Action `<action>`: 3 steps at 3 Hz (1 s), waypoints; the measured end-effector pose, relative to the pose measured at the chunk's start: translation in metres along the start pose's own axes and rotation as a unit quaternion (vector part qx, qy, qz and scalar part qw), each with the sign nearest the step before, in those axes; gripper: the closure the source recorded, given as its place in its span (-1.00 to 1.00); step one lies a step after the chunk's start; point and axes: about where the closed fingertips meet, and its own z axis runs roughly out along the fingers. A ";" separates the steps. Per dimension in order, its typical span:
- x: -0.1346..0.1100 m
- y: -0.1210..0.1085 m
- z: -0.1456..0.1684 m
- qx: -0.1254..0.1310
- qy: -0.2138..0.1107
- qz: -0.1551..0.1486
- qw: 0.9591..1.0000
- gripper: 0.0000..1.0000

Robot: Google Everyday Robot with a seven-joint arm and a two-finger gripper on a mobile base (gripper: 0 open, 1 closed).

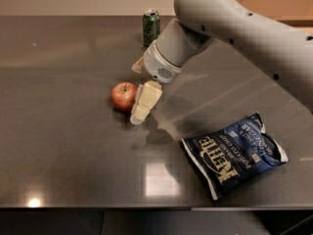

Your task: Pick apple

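The apple [122, 96], small, red with yellowish patches and a short stem, sits on the dark table [63, 131] left of centre. My gripper [136, 94] is at the apple's right side, low over the table. It is open. The near cream finger [145, 102] slants down just right of the apple, close to or touching it. The far finger [138, 65] shows behind the apple, apart from it. The grey arm [234, 23] reaches in from the upper right.
A green can [151, 27] stands upright at the back, behind the gripper. A dark blue chip bag [234, 153] lies flat at the front right. The table's front edge runs along the bottom.
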 end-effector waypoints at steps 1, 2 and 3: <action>-0.003 -0.003 0.013 -0.009 0.002 0.001 1.000 -1.00; -0.006 -0.007 0.020 -0.013 0.004 0.003 1.000 -0.67; -0.007 -0.012 0.023 -0.015 0.004 0.005 1.000 -0.21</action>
